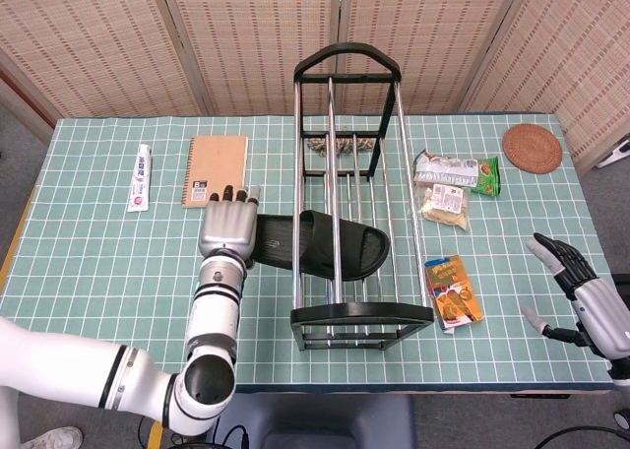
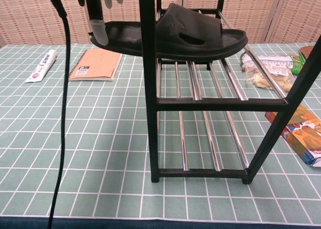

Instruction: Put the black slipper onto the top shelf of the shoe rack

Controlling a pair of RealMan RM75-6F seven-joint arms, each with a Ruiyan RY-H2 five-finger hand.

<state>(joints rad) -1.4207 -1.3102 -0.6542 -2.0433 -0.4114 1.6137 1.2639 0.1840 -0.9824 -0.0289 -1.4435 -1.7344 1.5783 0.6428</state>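
The green-gridded table [image 1: 89,262] carries a shoe rack [image 1: 346,104], notebook [image 1: 217,169], toothpaste tube [image 1: 142,177] and snack packets [image 1: 453,185].

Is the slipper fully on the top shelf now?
No: the black slipper lies on the middle shelf with its heel end overhanging the rack's left side.
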